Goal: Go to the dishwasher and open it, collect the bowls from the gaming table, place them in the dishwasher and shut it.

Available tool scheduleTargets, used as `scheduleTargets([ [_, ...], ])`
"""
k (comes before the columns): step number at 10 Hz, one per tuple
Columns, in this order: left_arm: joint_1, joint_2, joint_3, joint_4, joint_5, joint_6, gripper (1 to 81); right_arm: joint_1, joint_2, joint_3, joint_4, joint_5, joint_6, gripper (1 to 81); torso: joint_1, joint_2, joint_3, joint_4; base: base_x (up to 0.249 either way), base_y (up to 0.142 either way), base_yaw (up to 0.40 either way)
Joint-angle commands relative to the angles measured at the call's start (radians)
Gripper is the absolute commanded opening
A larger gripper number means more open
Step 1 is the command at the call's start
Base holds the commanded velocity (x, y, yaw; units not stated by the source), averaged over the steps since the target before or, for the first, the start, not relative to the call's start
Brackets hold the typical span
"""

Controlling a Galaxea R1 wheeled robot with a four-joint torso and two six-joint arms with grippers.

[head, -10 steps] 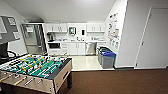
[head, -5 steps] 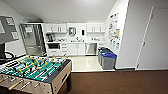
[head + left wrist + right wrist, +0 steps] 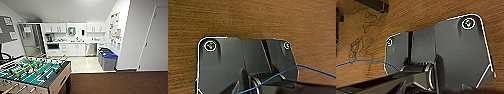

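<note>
Two bins (image 3: 107, 60) beside kitchenette; dishwasher (image 3: 91, 49) shut; brown carpet (image 3: 120, 83); tool state on both arms: cannot tell.

The gaming table (image 3: 32, 72) stands near, at the left. Beyond it, across the floor, the kitchen counter (image 3: 75, 42) runs along the far wall, the dishwasher (image 3: 91, 49) built in under it. Two bins (image 3: 107, 59) stand right of the dishwasher, against the right-hand wall.

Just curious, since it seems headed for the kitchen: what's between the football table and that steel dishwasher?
In the head view, bare floor: brown carpet by the football table, then pale kitchen flooring up to the dishwasher. Two bins stand off to the side.
</note>
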Motion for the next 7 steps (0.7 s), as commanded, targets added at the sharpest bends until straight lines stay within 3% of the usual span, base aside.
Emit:
scheduleTargets([
  [1, -0.056, -0.019, 0.016, 0.011, 0.046, 0.011, 81.1, 0.058, -0.012, -0.016, -0.014, -0.057, -0.004, 81.1, 0.0, 0.0, 0.0, 0.0, 0.145, 0.0, 0.0],
  [7, -0.056, -0.02, 0.016, 0.011, 0.046, 0.01, 81.1, 0.063, 0.005, -0.032, -0.014, -0.063, -0.004, 81.1, 0.0, 0.0, 0.0, 0.0, 0.145, 0.0, 0.0],
])
